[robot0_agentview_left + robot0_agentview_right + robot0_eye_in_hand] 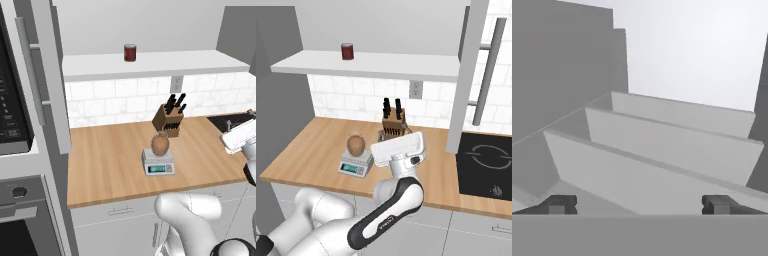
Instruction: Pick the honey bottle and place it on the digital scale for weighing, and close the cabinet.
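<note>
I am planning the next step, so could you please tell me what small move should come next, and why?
Probably swing the hand, fingers spread and empty, toward an open cabinet door: the honey bottle already sits on the digital scale.

A rendered home kitchen. Shown by a wooden counter (110,155) over grey drawers (117,220), backed by white wall tile (110,102) with a wall socket (176,84). Also by a knife block (168,120), a digital scale (158,163) bearing a honey bottle (160,145), a black cooktop (487,165), a built-in oven (17,220) under a microwave (12,107), and an upper cabinet (468,75) with open doors and a dark red jar (130,52) on its shelf.
</note>
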Available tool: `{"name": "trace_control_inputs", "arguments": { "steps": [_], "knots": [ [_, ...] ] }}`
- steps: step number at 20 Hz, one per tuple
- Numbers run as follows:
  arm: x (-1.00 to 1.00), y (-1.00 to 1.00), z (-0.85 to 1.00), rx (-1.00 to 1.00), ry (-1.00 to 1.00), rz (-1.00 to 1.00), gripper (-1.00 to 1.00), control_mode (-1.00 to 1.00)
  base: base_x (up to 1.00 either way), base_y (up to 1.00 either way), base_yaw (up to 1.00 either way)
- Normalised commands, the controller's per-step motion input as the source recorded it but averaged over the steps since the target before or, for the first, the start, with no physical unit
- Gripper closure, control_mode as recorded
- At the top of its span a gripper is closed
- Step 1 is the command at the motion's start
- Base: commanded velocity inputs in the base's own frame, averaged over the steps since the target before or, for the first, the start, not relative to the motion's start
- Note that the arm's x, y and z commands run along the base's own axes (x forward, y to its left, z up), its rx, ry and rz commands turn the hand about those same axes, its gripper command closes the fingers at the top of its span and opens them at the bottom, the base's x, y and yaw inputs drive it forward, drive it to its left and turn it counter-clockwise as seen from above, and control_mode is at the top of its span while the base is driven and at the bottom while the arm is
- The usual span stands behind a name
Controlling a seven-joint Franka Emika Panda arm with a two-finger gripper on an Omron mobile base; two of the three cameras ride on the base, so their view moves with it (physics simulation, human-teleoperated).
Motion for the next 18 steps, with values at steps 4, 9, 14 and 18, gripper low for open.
{"name": "trace_control_inputs", "arguments": {
  "steps": [4,9,14,18],
  "knots": [
    [-0.21,-0.55,0.17,0.13,-0.07,0.00,-1.00,-1.00,0.00,0.00,0.00],
    [-0.23,-0.63,0.18,0.13,-0.06,0.00,-1.00,-1.00,0.00,0.00,0.00],
    [-0.27,-0.64,0.31,0.15,-0.16,0.00,-1.00,-1.00,0.00,0.00,0.00],
    [-0.17,-0.48,0.29,0.14,-0.04,0.00,-1.00,-1.00,0.00,0.00,0.00]
  ]
}}
